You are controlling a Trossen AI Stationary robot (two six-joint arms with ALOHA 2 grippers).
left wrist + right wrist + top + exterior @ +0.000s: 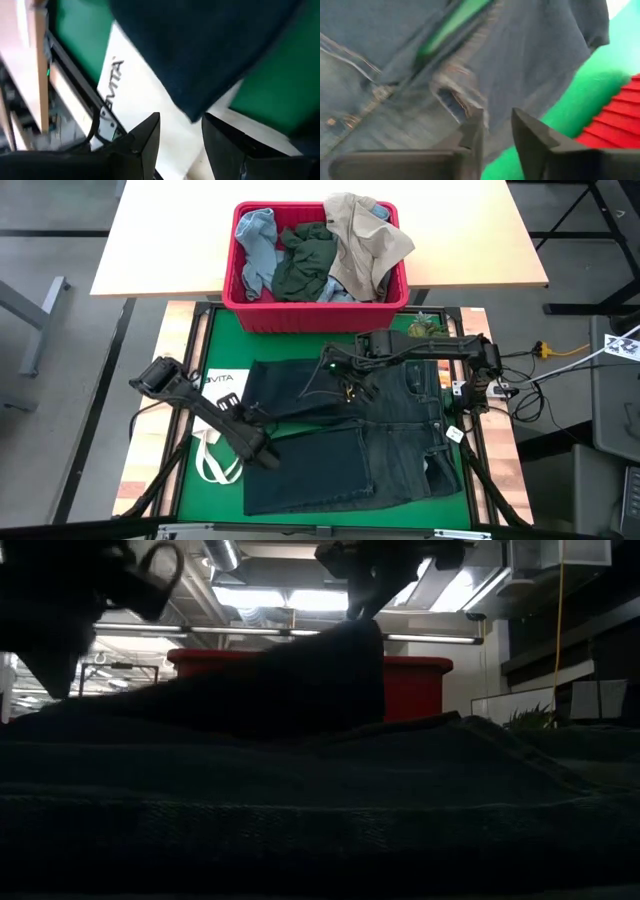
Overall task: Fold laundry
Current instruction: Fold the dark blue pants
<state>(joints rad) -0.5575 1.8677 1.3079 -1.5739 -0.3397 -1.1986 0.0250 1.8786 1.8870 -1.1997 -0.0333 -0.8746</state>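
1. High view: dark jeans (350, 445) lie spread on the green surface (225, 345), with one leg folded over across the middle.
2. Left pincer (268, 452) sits low over the near leg's edge, just beside the fold.
3. Its wrist view shows the two fingers (145, 145) spread apart with a gap between them, nothing pinched; the jeans' dark corner (200, 55) hangs just ahead of the tips.
4. Under that corner lies a white tote (145, 100) with black lettering, partly covered by the denim.
5. Right pincer (345, 385) hovers over the upper leg, near the jeans' middle.
6. Its wrist view has the fingers (530, 135) parted, denim (470, 65) right in front of them, none of it between the tips.
7. Beyond the right pincer, a red basket (315, 310) stands at the far edge of the surface.
8. Inside the basket: a light blue piece (255, 245), a dark green piece (305, 265) and a beige piece (365, 240) draped over the rim.
9. Low view: the folded denim rises as a dark hump (300, 680) in front of the basket (415, 685).
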